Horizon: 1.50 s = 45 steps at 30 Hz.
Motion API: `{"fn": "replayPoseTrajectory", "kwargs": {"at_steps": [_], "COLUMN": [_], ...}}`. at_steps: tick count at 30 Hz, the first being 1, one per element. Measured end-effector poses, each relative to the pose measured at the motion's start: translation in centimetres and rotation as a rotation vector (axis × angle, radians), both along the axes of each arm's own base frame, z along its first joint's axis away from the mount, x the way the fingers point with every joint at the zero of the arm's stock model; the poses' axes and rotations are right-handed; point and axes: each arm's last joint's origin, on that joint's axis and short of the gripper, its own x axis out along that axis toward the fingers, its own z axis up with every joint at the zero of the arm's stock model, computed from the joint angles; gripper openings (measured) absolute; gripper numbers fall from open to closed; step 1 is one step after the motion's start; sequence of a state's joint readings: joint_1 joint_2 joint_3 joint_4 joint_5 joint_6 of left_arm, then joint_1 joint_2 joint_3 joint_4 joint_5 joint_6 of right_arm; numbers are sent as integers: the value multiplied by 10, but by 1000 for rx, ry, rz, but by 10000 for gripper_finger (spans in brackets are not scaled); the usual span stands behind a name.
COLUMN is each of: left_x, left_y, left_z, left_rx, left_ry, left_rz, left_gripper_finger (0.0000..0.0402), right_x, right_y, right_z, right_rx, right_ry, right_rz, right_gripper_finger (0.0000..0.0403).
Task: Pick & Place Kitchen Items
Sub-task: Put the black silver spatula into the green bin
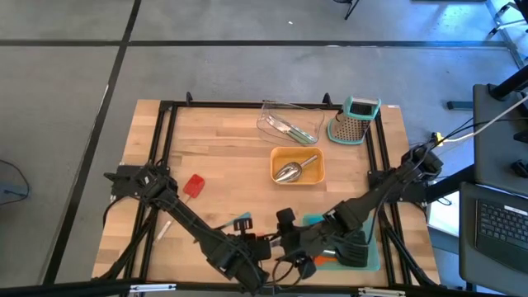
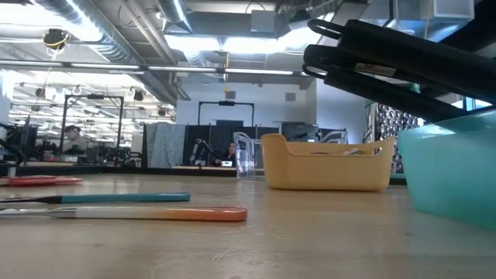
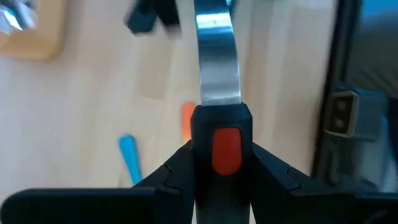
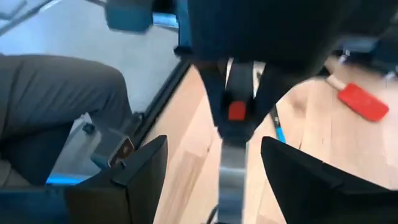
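Steel tongs (image 3: 217, 68) with a black hinge end and a red tab hang over the table's near middle. My left gripper (image 3: 221, 186) is shut on them. My right gripper (image 4: 227, 180) faces it, open, with one finger on either side of the tongs' steel arm (image 4: 231, 180), touching nothing. A red spatula (image 1: 194, 186) lies flat on the left of the table. A teal-handled tool (image 2: 124, 198) and an orange-handled one (image 2: 178, 213) lie side by side on the wood near the front. My left gripper pinches the tongs' black hinge end (image 3: 221, 134) between its two fingers (image 3: 168, 180), the red tab facing the wrist camera. The steel arms run on past the fingertips toward my right gripper. The tongs are clear of the table.
An orange tray (image 1: 297, 167) with a steel scoop sits mid-table, with a clear tray (image 1: 289, 122) and a box grater (image 1: 356, 120) behind it. A teal tray (image 1: 363, 252) holding black utensils (image 2: 387, 62) stands at the near right. A person's grey-trousered leg (image 4: 50, 106) is beyond the near edge.
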<state>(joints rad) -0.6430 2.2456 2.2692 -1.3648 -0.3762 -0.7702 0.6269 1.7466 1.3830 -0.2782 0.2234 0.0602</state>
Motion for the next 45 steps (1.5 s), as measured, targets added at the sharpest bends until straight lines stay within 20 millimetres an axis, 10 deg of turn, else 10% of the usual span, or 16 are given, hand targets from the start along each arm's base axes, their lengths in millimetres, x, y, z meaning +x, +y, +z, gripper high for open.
{"fn": "replayPoseTrajectory", "kwargs": {"at_steps": [17,31,40,45], "left_x": [7,13,14,14], "left_y": [9,13,12,11], "left_z": [4,23,23,30], "left_rx": [43,28,45,107], "left_ry": [-24,-108,-120,-204], "left_rz": [-50,-90,-107,-96], "left_gripper_finger": [99,99,100,183], "right_x": [16,10,8,2], "right_y": [-16,-11,-10,-10], "right_z": [-24,-24,-26,-18], "right_rx": [-64,-46,-14,17], "right_ry": [76,106,139,154], "right_rz": [-146,-152,-151,-131], "right_gripper_finger": [249,55,52,12]}}
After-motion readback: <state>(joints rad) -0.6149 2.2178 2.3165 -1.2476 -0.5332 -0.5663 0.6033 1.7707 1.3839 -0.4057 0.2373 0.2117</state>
